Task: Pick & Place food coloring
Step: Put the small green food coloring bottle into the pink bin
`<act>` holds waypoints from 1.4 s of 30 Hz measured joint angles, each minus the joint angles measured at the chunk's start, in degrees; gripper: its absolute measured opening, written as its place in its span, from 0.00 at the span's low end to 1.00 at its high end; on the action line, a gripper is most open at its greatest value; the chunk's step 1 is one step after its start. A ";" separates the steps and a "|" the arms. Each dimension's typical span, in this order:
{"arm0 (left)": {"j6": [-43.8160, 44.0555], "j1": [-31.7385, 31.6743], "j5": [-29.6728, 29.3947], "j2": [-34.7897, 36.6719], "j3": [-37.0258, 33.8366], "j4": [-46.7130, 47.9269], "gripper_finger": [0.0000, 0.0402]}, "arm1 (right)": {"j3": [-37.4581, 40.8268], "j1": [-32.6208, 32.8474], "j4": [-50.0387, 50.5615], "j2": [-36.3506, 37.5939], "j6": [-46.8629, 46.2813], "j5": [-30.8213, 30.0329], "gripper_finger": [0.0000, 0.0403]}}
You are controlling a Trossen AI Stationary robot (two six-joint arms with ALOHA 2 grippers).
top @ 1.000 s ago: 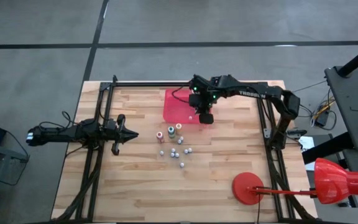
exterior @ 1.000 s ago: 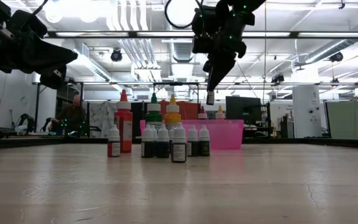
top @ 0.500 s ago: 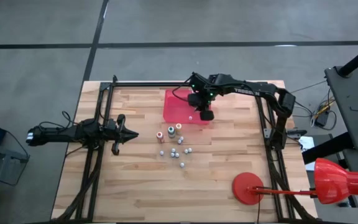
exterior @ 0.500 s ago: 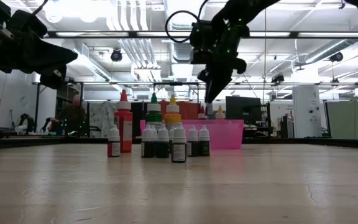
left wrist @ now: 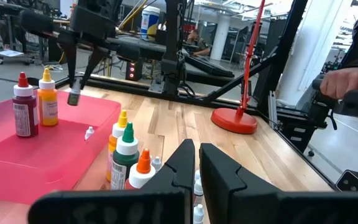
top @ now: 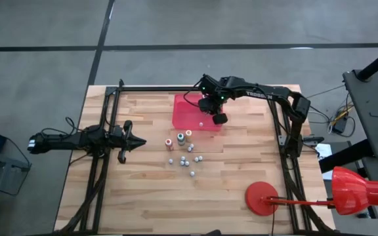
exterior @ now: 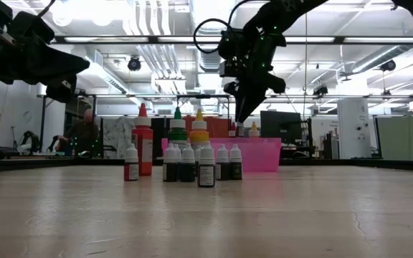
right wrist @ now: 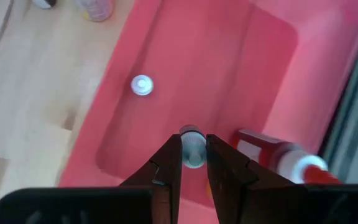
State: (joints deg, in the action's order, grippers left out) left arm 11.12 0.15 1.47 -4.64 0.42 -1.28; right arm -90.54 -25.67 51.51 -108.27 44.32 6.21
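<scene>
A cluster of food coloring bottles [top: 185, 152] stands on the wooden table, the taller red, green and orange ones [exterior: 172, 136] behind the small ones. A pink-red tray [top: 190, 113] lies farther back. In it stand a red bottle [left wrist: 22, 107], an orange one [left wrist: 47, 99] and a tiny whitish one [left wrist: 89, 132]. My right gripper [top: 219, 118] hangs over the tray, shut on a small grey bottle [left wrist: 74, 98]. My left gripper [top: 137, 141] waits at the table's left, shut and holding nothing. My right gripper pinches the small bottle [right wrist: 192, 152] between its two fingertips, and the bottle's pale cap shows between them. The fingers come from above, slanting down. The bottle hangs below them [exterior: 240, 130], lifted clear over the tray floor.
A red round-based stand [top: 262, 196] sits near the table's front right corner. Black frame rails [top: 110, 118] run along the table's left, right and far sides. A person's hand [left wrist: 344, 79] shows beyond the table's right side.
My right gripper has sunk toward the tray with the small bottle and its wrist has rolled. It stays shut on the bottle, which is still clear of the tray.
</scene>
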 joint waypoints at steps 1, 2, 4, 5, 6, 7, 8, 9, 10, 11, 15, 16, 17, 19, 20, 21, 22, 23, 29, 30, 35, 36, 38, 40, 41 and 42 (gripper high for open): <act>0.00 0.01 -0.01 0.00 -0.01 0.00 0.00 | -0.38 0.00 -0.04 -0.02 0.54 -0.12 0.13; -0.01 0.00 0.01 0.00 0.00 0.00 0.00 | -0.76 0.00 -0.01 0.01 1.13 -0.17 0.13; 0.01 0.01 0.00 0.00 -0.01 0.00 0.00 | -1.40 -0.04 0.01 0.01 2.08 -0.24 0.13; 0.01 0.02 -0.01 0.00 -0.01 0.00 0.00 | -1.59 -0.07 0.03 0.01 2.34 -0.24 0.13; 0.00 0.00 -0.01 0.00 0.00 0.00 0.00 | -1.73 -0.11 0.06 0.01 2.51 -0.24 0.13; 0.00 0.00 -0.01 0.00 -0.02 0.00 0.00 | -1.80 -0.11 0.06 0.01 2.71 -0.24 0.13; -0.01 0.01 0.00 0.00 0.00 0.00 0.00 | -1.79 -0.11 0.09 0.01 2.99 -0.24 0.13; 0.01 0.01 -0.01 0.00 0.00 0.00 0.00 | -1.79 -0.17 0.17 -0.03 3.42 -0.24 0.13; 0.00 0.02 -0.01 0.00 0.00 0.00 0.00 | -1.81 -0.19 0.15 -0.50 3.77 -0.20 0.13; -0.01 0.01 -0.01 0.00 -0.01 0.00 0.00 | -1.82 -0.20 0.30 -0.91 3.95 -0.21 0.13; 0.00 0.00 -0.01 0.00 0.00 0.00 0.00 | -1.97 -0.21 1.25 -3.71 3.87 -0.24 0.13; 0.00 0.01 0.00 0.00 0.00 0.00 0.00 | -1.97 -0.12 1.21 -4.12 3.90 -0.24 0.13; -0.01 0.00 0.00 0.00 0.00 0.00 0.00 | -1.99 -0.09 1.17 -4.31 3.94 -0.22 0.13; -0.01 0.01 -0.01 -0.01 0.00 0.00 0.00 | -2.12 -0.05 0.98 -4.88 4.41 -0.17 0.13; -0.01 0.02 0.01 0.00 0.00 0.00 0.00 | -2.14 -0.02 0.86 -5.16 4.99 -0.15 0.13; 0.00 0.00 0.00 -0.01 -0.02 0.00 0.00 | -2.12 0.00 1.05 -5.57 5.76 -0.15 0.13; -0.01 0.00 -0.01 0.00 -0.02 0.00 0.00 | -2.12 0.02 1.07 -6.01 6.83 -0.13 0.13; -0.01 0.02 -0.01 0.00 -0.02 0.00 0.00 | -2.10 0.08 1.05 -6.21 7.77 -0.09 0.13; 0.00 0.00 -0.01 0.00 -0.02 0.00 0.00 | -2.02 0.39 1.01 -7.63 12.67 0.55 0.13; -0.01 0.02 0.01 0.00 -0.02 0.00 0.00 | -2.01 0.39 1.01 -7.81 13.28 1.21 0.13; 0.00 0.01 -0.01 0.00 -0.01 0.00 0.00 | -1.99 0.39 0.57 -8.76 14.20 4.78 0.13; 0.00 0.00 0.01 0.00 -0.01 0.00 0.00 | -1.97 0.39 0.55 -9.05 14.24 4.79 0.13; 0.00 0.00 -0.01 0.00 -0.01 0.00 0.00 | -1.95 0.44 0.53 -9.65 14.41 4.80 0.13; 0.00 0.00 -0.01 0.00 0.00 0.00 0.00 | -1.95 0.48 0.50 -10.04 14.33 4.79 0.13; 0.01 0.00 -0.01 0.00 0.00 0.00 0.00 | -1.95 0.49 0.50 -10.35 14.27 4.81 0.13; 0.00 0.01 0.00 0.00 -0.01 0.00 0.00 | -1.95 0.51 0.53 -10.63 14.18 4.81 0.13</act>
State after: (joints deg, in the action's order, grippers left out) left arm 11.12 0.16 1.47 -4.64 0.41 -1.28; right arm -92.49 -25.16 52.04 -118.90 58.49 11.03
